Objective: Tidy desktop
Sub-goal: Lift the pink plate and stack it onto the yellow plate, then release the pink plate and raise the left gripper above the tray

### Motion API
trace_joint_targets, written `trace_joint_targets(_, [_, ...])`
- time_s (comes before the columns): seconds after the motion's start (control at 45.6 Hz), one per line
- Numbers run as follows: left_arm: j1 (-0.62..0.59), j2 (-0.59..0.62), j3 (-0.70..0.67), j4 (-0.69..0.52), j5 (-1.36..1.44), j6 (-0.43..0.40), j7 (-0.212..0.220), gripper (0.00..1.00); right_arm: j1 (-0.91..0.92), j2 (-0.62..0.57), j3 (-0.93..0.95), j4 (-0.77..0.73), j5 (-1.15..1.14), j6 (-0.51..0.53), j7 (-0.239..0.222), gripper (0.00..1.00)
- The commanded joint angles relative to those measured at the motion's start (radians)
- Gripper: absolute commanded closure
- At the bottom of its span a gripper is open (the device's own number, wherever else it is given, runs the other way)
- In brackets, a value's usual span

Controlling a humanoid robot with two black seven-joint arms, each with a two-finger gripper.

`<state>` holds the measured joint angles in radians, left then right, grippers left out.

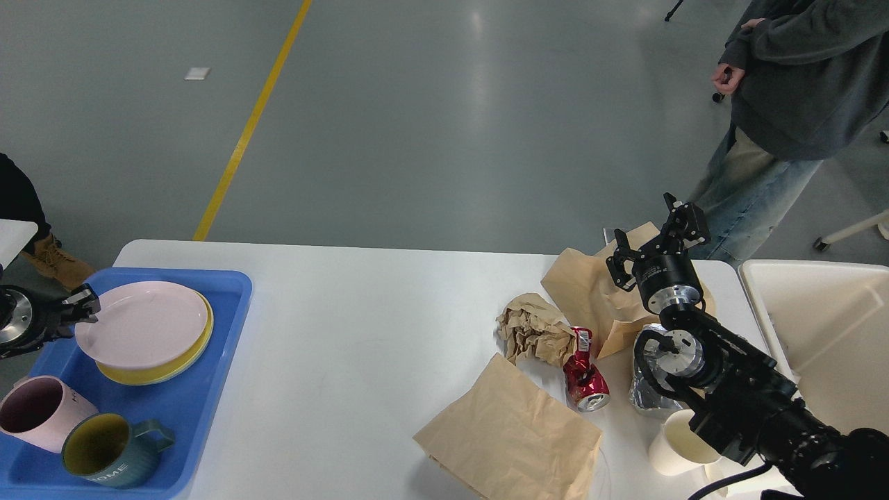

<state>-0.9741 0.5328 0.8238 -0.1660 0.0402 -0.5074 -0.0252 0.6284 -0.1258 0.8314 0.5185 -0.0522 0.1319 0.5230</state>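
The white desktop (361, 326) spans the head view. At its left a blue tray (208, 389) holds a pink plate (142, 323) tilted over a yellow plate (163, 368). My left gripper (82, 307) is at the pink plate's left rim and looks closed on it. My right gripper (651, 230) is open and empty, raised above a brown paper bag (583, 288) at the right. Near it lie crumpled brown paper (531, 330), a crushed red can (583, 371), a flat brown bag (514, 427), crumpled foil (642, 399) and a paper cup (674, 444).
A pink mug (35, 413) and a green mug (104, 451) stand at the tray's front. A cream-white bin (826, 333) stands beyond the desktop's right edge. A person (778, 104) stands at the far right. My right arm (736, 389) covers part of the litter.
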Motion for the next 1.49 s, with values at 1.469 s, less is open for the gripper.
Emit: trace_joint_targets(1.469, [0.1, -0.139, -1.468, -0.001, -0.092, 0.253, -0.067, 0.04, 0.001, 0.0, 0.0, 0.0, 0.0, 0.0, 0.0, 0.0])
